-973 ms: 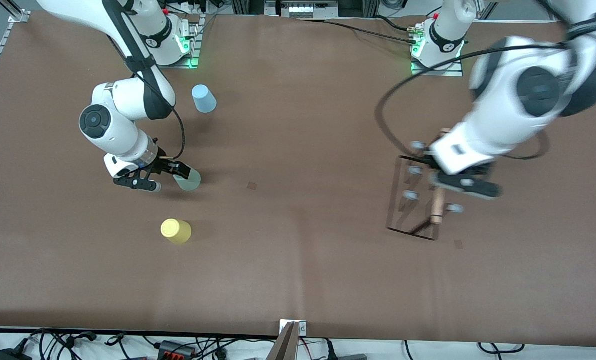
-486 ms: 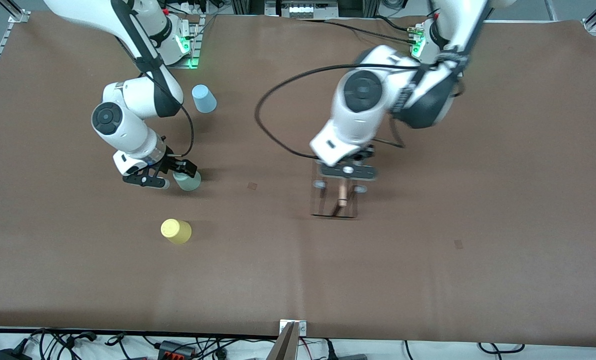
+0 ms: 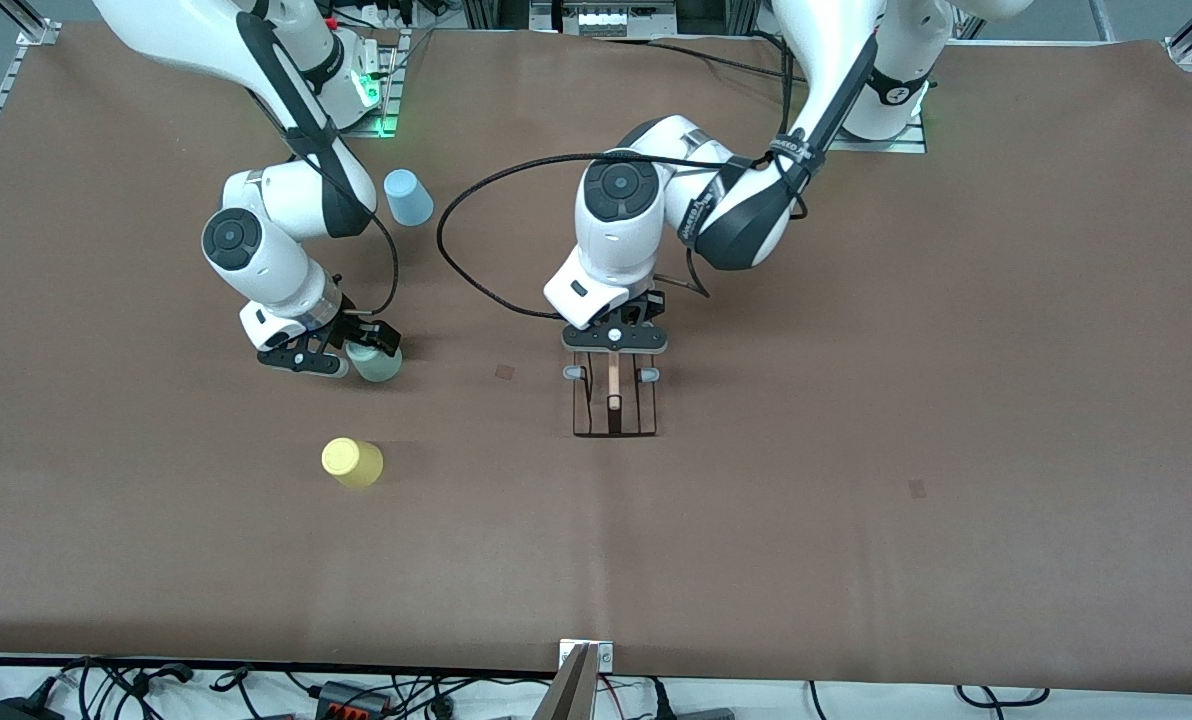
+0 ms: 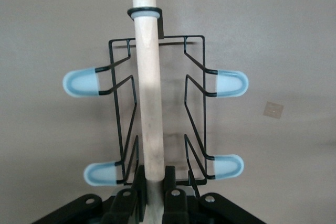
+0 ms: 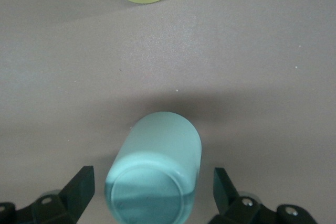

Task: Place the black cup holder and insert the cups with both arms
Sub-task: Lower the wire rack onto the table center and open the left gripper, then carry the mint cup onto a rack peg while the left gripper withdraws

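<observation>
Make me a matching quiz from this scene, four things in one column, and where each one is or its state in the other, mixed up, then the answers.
1. rack
2. green cup
3. yellow cup
4. blue cup

A. nearest the front camera
B. between the open jaws of the right gripper
C. closest to the right arm's base
D. gripped by its rod in the left gripper

Pairs: 1-D, 2-B, 3-A, 4-C

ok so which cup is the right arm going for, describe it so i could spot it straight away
Start at the right arm's end of the brown table, where three small tapered pastel cups stand upside down. The one you want is the pale grey-green cup, standing between the open fingers of the right gripper. The light blue cup sits farther from the front camera and the yellow cup nearer, both untouched.
</observation>
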